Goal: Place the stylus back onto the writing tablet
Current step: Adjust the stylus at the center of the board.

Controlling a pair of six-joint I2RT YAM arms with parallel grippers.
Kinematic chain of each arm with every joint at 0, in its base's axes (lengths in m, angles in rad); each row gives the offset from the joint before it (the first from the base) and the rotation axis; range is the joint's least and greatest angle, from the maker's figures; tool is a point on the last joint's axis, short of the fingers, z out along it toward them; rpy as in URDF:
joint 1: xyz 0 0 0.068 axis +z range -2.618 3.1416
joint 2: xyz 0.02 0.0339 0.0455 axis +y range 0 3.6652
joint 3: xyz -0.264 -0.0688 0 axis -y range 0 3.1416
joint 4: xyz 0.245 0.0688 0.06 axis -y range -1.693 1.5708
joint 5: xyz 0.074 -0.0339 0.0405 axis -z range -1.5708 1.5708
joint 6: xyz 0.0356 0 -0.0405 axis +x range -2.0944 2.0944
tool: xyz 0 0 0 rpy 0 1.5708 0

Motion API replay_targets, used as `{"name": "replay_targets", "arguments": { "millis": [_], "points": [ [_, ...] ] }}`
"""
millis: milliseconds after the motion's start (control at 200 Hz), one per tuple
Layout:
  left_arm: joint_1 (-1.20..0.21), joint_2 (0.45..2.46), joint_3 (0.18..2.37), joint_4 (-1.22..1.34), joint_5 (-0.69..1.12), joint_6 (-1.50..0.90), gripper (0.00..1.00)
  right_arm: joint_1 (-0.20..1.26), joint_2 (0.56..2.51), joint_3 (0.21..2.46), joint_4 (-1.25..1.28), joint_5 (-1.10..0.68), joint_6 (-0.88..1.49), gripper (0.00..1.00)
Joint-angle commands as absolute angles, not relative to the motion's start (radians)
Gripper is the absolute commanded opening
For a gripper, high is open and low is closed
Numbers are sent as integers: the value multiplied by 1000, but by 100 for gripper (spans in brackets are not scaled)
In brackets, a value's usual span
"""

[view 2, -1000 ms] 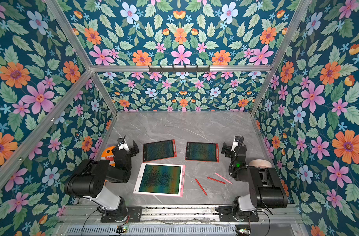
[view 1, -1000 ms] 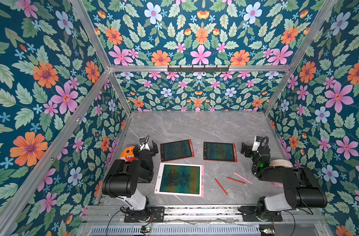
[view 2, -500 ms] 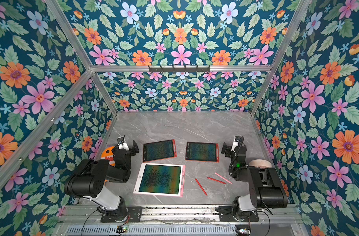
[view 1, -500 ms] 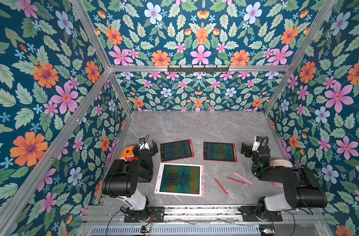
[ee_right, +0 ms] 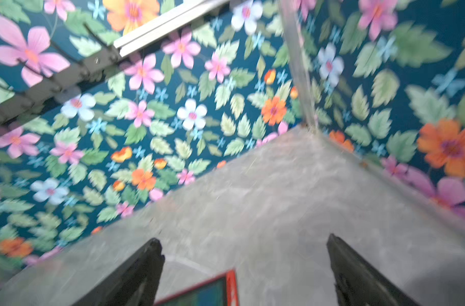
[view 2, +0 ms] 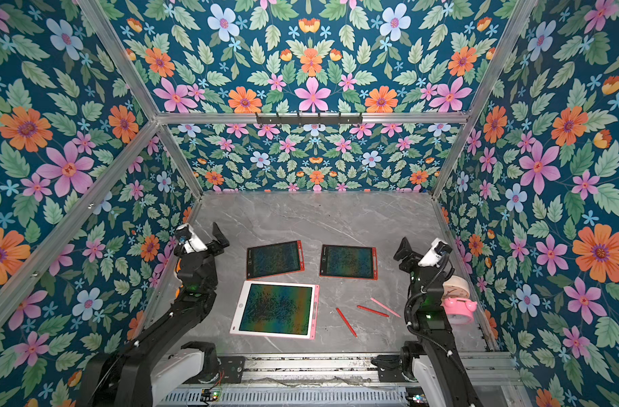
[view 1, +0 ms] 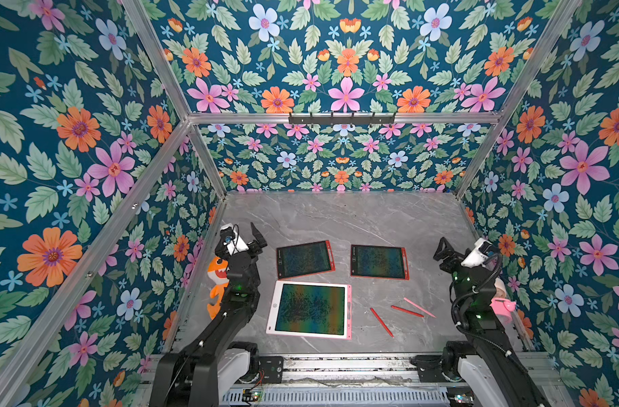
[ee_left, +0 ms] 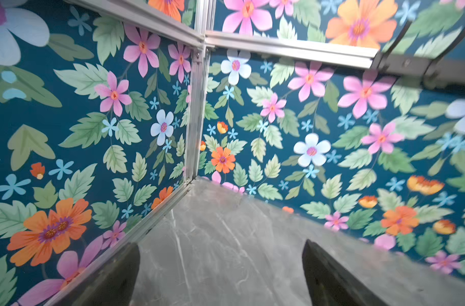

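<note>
Toward the worktop's front-right corner, beside the pink tablet, three styluses lie loose in both top views. My wrist views miss them, showing left gripper and right gripper agape, empty.

Large shift of the right arm.

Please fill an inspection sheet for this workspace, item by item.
Surface: grey marble table, no spill seen.
Job's things: pink tablet in front, two red tablets behind it; two red styluses and a pink stylus lie loose on the table, none on a tablet.
Clutter: orange plush toy by the left arm; pink alarm clock by the right arm.
Grippers: left gripper open, empty; right gripper open, empty.
Cables: black cable loops along the right arm.
Surroundings: floral walls, aluminium frame, black hook rack at the back.
</note>
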State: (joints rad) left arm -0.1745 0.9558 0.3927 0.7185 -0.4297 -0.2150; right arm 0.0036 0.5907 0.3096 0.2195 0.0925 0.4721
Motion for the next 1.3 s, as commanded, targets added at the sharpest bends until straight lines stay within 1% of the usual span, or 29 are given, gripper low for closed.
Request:
{"name": "replay_targets", "arguments": {
  "millis": [0, 45, 140, 240, 295, 365, 470, 520, 620, 750, 845, 955, 1025, 1115, 1295],
  "points": [
    [-250, 840, 404, 311, -506, -382, 100, 35, 567, 420, -253, -79, 653, 88],
    [-318, 787, 393, 234, -539, -388, 100, 61, 596, 481, -390, -84, 648, 86],
    [-450, 712, 370, 95, -570, -414, 100, 89, 678, 574, -595, -129, 647, 85],
    [-532, 687, 378, -30, -522, -456, 99, 92, 779, 629, -754, -161, 663, 83],
    [-551, 688, 386, -56, -441, -455, 92, 105, 840, 619, -794, -142, 681, 81],
    [-592, 694, 385, -56, -372, -462, 86, 150, 921, 612, -800, -136, 711, 77],
    [-708, 728, 384, -45, -393, -474, 84, 251, 1033, 634, -795, -85, 767, 77],
    [-769, 758, 389, -37, -418, -485, 84, 268, 1085, 653, -794, -71, 776, 77],
    [-888, 824, 418, -31, -457, -526, 84, 267, 1155, 676, -767, -55, 781, 77],
    [-1036, 917, 451, -22, -522, -610, 84, 255, 1233, 713, -800, 9, 751, 77],
    [-1147, 988, 468, 0, -579, -653, 83, 197, 1268, 697, -798, -12, 751, 79],
    [-1275, 1063, 520, -8, -701, -651, 85, 153, 1268, 673, -765, -51, 732, 77],
    [-1310, 1111, 554, -20, -737, -638, 85, 153, 1257, 677, -770, -49, 723, 76],
    [-1328, 1148, 570, -1, -733, -614, 86, 153, 1236, 667, -756, -69, 723, 75],
    [-1333, 1132, 546, 57, -698, -567, 85, 152, 1256, 658, -749, -90, 715, 72]
  ]
}}
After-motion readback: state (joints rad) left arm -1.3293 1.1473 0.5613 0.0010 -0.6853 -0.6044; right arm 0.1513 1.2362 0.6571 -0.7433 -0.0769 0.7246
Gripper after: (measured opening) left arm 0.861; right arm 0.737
